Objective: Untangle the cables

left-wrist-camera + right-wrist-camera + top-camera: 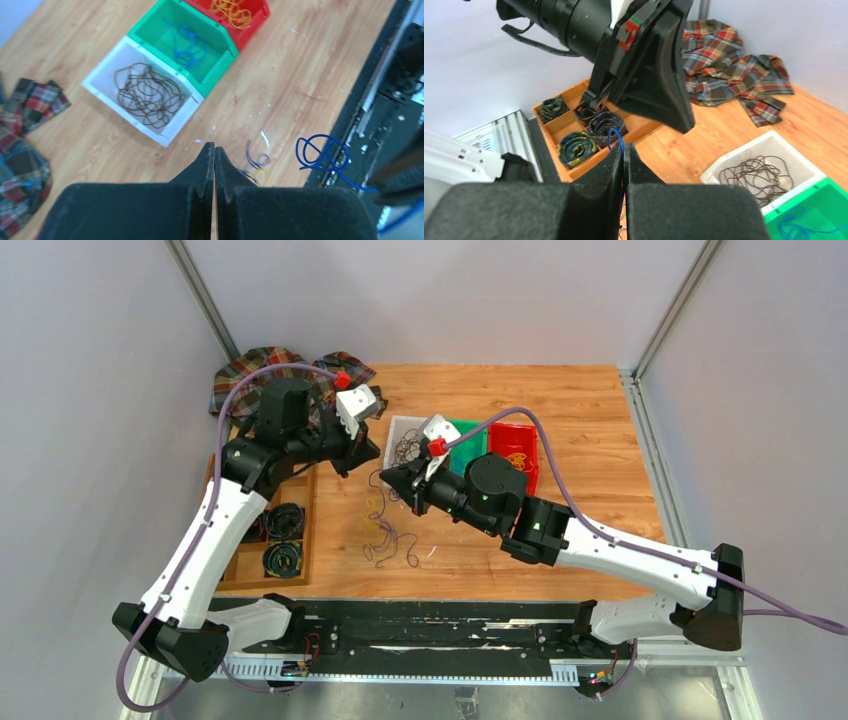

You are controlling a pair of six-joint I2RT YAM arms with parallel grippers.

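Centre frame, on your surface (pixel 600 440): tangled cables (pixel 392 538) unsorted; white bin (pixel 115 107), green bin (pixel 220 62), red bin (pixel 255 25) part-stocked by colour. Right pincer (pixel 623 152) pinches a blue cable (pixel 618 137); left pincer (pixel 215 150) closed, apparently empty.

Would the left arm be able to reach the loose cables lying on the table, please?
Probably yes: the cables lie uncovered on the table near the left gripper, though the right gripper, shut on a blue cable, hangs close by.
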